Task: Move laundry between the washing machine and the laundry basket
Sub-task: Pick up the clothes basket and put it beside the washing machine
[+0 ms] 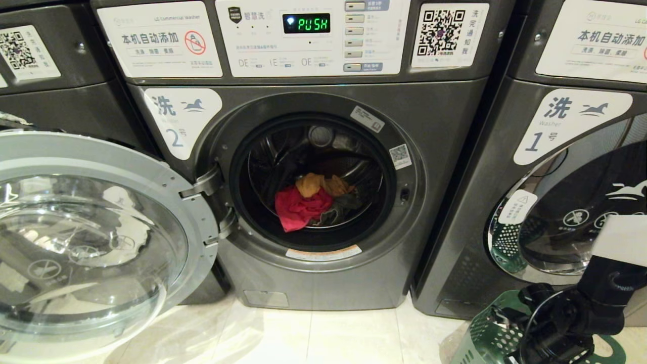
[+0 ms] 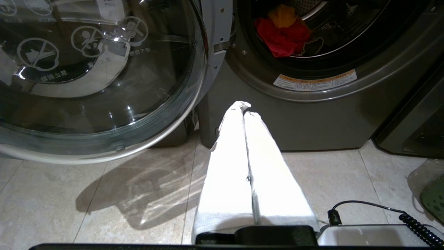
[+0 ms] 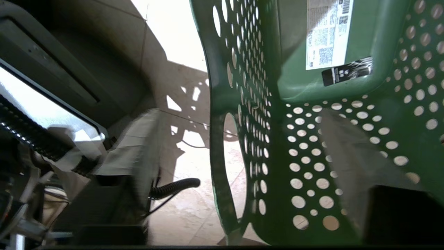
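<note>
The washing machine (image 1: 445, 151) marked "2" stands with its glass door (image 1: 101, 167) swung wide to the left. In the drum lies the laundry: a red-pink piece (image 1: 301, 207), a mustard piece (image 1: 318, 184) and a dark piece (image 1: 349, 205). The green laundry basket (image 1: 493, 333) sits on the floor at the lower right, under my right arm (image 1: 596, 298). My right gripper (image 3: 239, 114) is open and straddles the basket's perforated wall (image 3: 256, 139) by a cut-out handle, one finger inside and one outside. The basket's inside shows no cloth. My left gripper (image 2: 244, 109) is shut, low before the machine's base.
A like machine marked "1" (image 1: 556, 151) stands right behind the basket, and another (image 1: 50, 91) is at the left behind the open door. The door juts far out over the tiled floor (image 1: 328, 333). A coiled cable (image 3: 173, 187) hangs beside the basket.
</note>
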Motion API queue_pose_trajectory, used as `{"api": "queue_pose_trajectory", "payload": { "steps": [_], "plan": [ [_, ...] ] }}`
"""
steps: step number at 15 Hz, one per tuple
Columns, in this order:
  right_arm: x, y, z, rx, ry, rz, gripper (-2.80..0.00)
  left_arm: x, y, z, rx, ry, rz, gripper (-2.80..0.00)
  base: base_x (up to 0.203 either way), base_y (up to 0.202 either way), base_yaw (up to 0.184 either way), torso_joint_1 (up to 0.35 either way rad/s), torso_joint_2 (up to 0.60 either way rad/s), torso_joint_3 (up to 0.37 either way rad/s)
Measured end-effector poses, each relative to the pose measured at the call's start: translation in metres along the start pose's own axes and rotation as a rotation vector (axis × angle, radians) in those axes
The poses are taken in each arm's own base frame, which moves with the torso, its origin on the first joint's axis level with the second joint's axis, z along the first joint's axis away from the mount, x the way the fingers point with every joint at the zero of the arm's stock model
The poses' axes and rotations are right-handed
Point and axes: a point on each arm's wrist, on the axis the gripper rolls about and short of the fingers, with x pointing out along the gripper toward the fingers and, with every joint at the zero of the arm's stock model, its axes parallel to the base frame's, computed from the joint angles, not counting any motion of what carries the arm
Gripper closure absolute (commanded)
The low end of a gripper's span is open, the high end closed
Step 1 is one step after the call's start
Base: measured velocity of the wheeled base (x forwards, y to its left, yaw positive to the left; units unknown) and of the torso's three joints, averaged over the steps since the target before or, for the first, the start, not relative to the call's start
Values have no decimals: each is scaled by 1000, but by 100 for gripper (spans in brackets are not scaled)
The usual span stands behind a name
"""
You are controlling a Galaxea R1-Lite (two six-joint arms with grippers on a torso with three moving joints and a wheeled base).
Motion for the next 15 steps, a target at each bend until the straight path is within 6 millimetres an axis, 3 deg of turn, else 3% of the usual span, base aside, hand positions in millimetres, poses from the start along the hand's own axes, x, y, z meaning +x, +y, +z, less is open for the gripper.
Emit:
{"api": "queue_pose_trajectory", "payload": {
  "steps": [11,15],
  "plan": [
    [6,-2,-1,-4,17,6,0,0,0,0,0,0,0,0,0,0,0,0,0,0],
    [-2,-5,9,-56,-25,-16,0,0,0,0,0,0,0,0,0,0,0,0,0,0]
  ]
}}
